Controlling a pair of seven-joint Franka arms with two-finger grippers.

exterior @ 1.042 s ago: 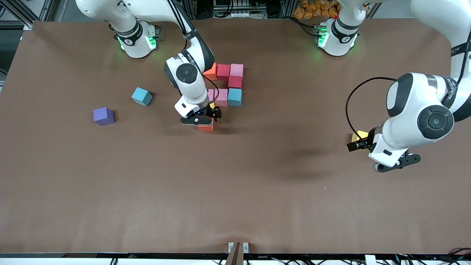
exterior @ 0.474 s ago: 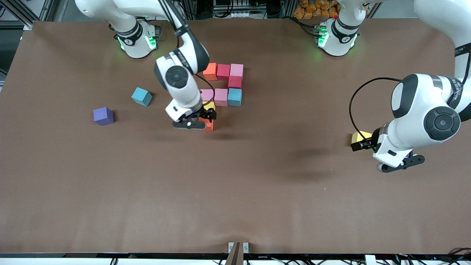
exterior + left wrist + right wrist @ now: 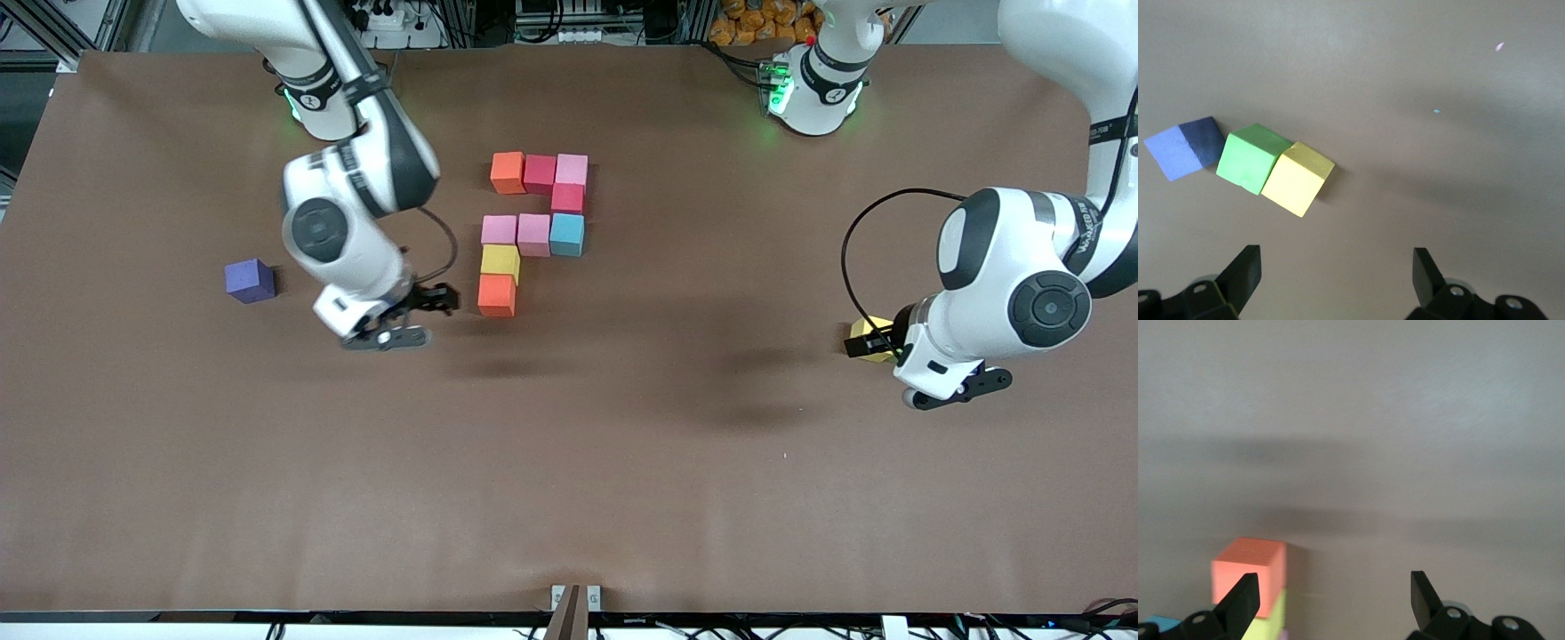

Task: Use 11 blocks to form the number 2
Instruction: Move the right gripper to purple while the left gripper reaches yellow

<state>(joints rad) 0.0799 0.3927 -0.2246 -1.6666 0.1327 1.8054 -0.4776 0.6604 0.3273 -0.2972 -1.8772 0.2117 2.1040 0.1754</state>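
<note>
We see both grippers spread, empty — right gripper [image 3: 404, 322] beside the number 2 [image 3: 532, 229], left gripper [image 3: 1337, 277] over a yellow block [image 3: 1297, 178].

Bare table [image 3: 569, 462] — near camera edge

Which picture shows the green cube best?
The left wrist view shows it best: the green cube sits in plain sight, touching a yellow cube, with a blue cube beside it. In the front view the left arm hides it. The right wrist view does not show it.
</note>
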